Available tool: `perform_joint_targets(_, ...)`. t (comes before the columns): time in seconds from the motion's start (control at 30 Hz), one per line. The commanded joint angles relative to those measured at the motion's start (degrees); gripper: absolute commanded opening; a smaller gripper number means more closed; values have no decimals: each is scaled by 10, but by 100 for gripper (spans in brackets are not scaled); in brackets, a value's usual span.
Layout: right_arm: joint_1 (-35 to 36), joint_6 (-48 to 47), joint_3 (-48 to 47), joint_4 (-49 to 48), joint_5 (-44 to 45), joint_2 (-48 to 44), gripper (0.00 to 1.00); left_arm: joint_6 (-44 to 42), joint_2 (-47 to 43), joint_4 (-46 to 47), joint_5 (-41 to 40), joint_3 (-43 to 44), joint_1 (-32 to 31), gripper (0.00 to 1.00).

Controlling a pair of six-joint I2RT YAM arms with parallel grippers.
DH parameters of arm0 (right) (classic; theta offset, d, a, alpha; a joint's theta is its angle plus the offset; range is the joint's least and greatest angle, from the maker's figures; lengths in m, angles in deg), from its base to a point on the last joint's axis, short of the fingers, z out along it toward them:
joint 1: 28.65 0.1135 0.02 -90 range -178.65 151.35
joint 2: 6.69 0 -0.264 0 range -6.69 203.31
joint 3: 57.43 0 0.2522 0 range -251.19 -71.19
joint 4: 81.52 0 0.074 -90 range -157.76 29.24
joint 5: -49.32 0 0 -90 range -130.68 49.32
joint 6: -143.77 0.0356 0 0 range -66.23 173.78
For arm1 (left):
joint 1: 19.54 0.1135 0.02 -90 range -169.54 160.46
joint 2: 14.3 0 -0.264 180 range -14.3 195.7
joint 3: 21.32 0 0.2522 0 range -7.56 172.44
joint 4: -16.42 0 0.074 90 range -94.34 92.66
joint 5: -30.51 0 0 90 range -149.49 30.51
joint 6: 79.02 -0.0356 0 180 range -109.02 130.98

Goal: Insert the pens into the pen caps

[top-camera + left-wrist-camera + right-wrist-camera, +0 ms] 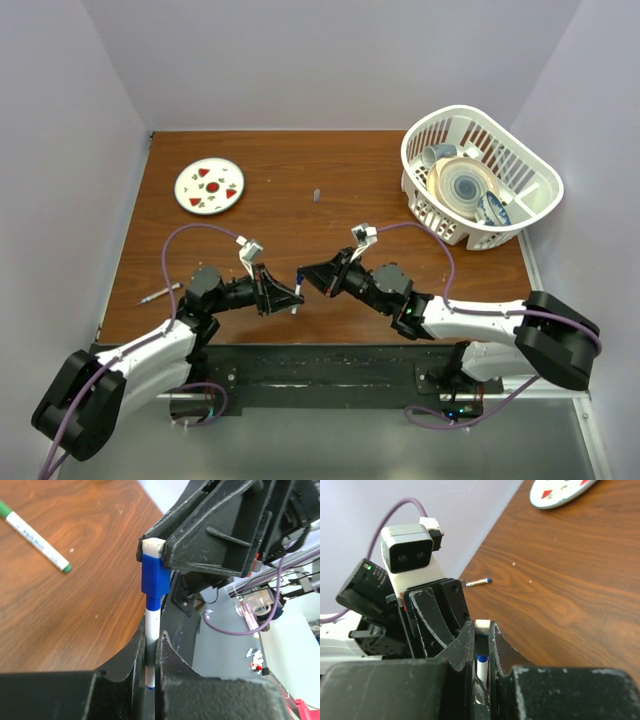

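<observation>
My left gripper (151, 641) is shut on a white-barrelled pen (152, 625) with blue markings and holds it upright above the table. My right gripper (481, 628) is shut on the blue cap (482, 631), which shows in the left wrist view (151, 575) seated over the pen's upper end. In the top view the two grippers (289, 299) (308, 278) meet tip to tip near the table's front middle. A second pen with a blue end (35, 539) lies on the table by the left edge (160, 293). A small dark cap (315, 194) stands alone mid-table.
A round white plate with red marks (210, 186) sits at the back left. A white basket (520, 215) with dishes stands at the back right. Purple cables loop over both arms.
</observation>
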Motion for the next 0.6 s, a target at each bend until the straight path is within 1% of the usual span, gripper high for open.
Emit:
perform_joint_targets(0.0,71,27,31,90,-142,25,0,-43,9,74,-144,94,9,0)
perform_joint_targets(0.13,94,34,31,115,-125,37,0,-70,22,49,-167,130,11,0)
perform_joint_targets(0.2,102,41,29,127,-113,45,0,-82,27,19,-178,156,12,0)
perform_joint_targets(0.37,138,64,13,134,-106,92,0,-121,39,-35,-223,197,12,0)
perform_joint_targets(0.57,178,67,-35,237,-49,107,0,-151,33,-85,-277,212,12,0)
